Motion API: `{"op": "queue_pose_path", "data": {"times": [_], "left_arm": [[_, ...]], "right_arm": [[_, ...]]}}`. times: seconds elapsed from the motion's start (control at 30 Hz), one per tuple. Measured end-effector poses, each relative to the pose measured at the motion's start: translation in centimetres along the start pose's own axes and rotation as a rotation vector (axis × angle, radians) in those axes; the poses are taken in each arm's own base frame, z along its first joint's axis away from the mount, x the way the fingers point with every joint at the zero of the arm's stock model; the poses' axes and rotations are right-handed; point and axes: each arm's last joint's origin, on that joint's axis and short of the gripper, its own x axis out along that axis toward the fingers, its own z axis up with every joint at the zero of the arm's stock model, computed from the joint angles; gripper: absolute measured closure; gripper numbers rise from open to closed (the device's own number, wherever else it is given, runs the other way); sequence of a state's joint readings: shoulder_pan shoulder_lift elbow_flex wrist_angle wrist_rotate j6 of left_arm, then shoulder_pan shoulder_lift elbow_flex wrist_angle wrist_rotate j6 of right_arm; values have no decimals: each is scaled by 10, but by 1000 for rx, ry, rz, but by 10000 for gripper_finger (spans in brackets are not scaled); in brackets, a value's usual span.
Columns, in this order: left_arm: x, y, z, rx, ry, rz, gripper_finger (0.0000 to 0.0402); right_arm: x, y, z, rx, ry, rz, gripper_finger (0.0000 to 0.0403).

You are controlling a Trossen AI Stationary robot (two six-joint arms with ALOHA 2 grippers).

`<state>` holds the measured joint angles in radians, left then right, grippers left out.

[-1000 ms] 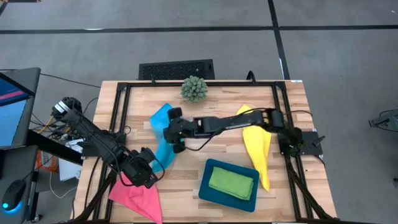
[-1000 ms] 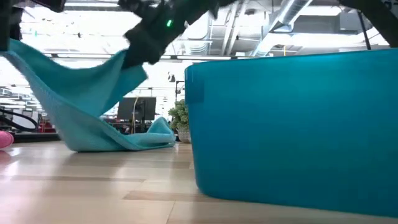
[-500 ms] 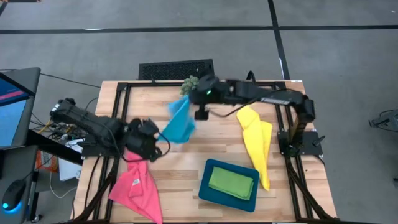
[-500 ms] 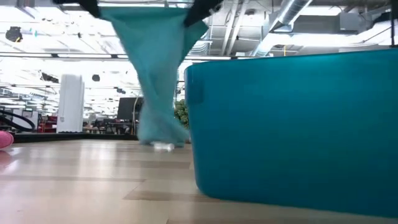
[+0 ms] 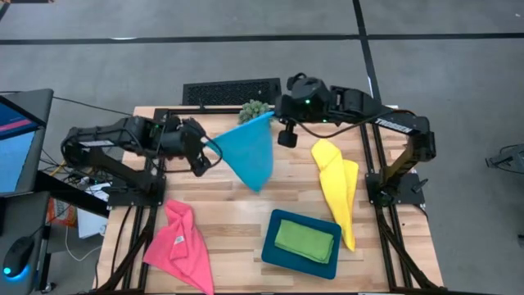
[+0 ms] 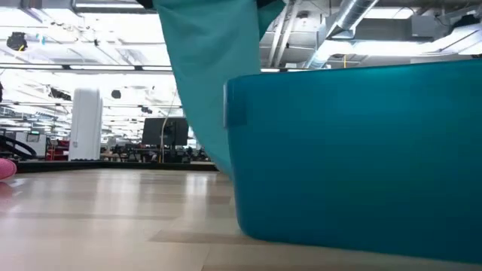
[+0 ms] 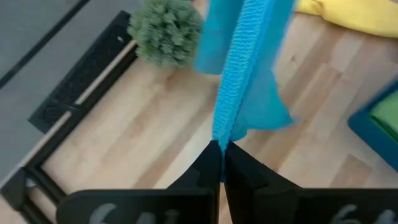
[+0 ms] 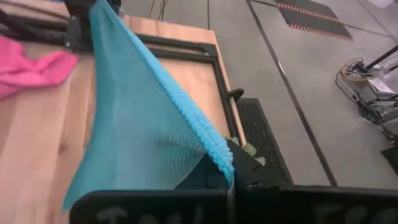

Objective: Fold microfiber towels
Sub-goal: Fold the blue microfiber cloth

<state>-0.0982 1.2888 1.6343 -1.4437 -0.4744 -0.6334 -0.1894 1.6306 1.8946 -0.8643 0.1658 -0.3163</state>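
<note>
The sky blue towel (image 5: 250,152) hangs in the air between my two grippers, over the table's far middle. My left gripper (image 5: 211,154) is shut on one upper corner and my right gripper (image 5: 273,117) on the other. The towel's lowest corner (image 5: 260,187) points down; in the low view the towel (image 6: 211,75) hangs clear of the wood. The pink towel (image 5: 180,246) lies crumpled at the near left. The yellow towel (image 5: 337,188) lies stretched out at the right. The lime green towel (image 5: 305,239) lies folded in the teal tray (image 5: 274,250). My left gripper pinches the blue towel's corner (image 7: 225,134) between its two shut fingers, slanting down from the table's left. The edge runs taut from it toward the other arm. My right gripper pinches the opposite upper corner (image 8: 222,160) between its shut fingers, coming from the table's right. The cloth hangs below, clear of the table.
The spiky green plant (image 5: 254,109) stands at the far edge, right behind the towel's top edge. The teal tray fills the near right of the low view (image 6: 354,150). Bare wood lies below the hanging towel (image 5: 237,209).
Both grippers have risen and gone toward the far edge, the right one also toward the right, the left one away from the pink towel. The blue towel, which lay partly on the table, is lifted clear and spread out, its top edge drawn taut between them.
</note>
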Motion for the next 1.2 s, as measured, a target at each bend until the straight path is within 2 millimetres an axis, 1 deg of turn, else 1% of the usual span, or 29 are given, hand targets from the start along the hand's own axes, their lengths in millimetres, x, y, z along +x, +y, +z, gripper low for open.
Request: {"op": "queue_pose_path", "data": {"times": [0.17, 0.3, 0.4, 0.47, 0.57, 0.63, 0.7, 0.77, 0.87, 0.93, 1.03, 1.1, 1.2], "left_arm": [[-3, 16, 9, 6, 2, 46, 401], [-4, 29, 17, 31, -16, 95, 401], [-3, 41, 22, 41, -19, 149, 401], [-3, 49, 26, 37, -19, 173, 401], [-2, 60, 30, 44, -14, 213, 401], [-2, 68, 34, 47, -26, 246, 401], [0, 77, 36, 58, -20, 302, 401], [2, 84, 40, 67, -34, 354, 401], [3, 97, 44, 91, -31, 442, 401], [4, 105, 49, 110, -46, 493, 401], [5, 116, 55, 135, -62, 575, 401], [5, 121, 58, 149, -74, 601, 401], [5, 125, 62, 150, -94, 615, 401]], "right_arm": [[-13, -1, 1, 18, -28, -4, 396], [-9, -5, -1, 52, -16, -4, 397], [4, -5, -2, 66, 5, -6, 393], [11, -5, -8, 64, 61, 3, 392], [23, -7, -7, 70, 50, -6, 394], [31, -11, -13, 71, 89, -4, 394], [43, -13, -9, 77, 52, -17, 393], [48, -19, -12, 88, 53, -15, 392], [60, -25, -7, 80, -7, -44, 392], [64, -31, -11, 81, 0, -60, 393], [65, -40, -5, 77, -81, -104, 393], [65, -46, -5, 76, -97, -122, 391], [64, -50, -4, 63, -116, -140, 391]]}}
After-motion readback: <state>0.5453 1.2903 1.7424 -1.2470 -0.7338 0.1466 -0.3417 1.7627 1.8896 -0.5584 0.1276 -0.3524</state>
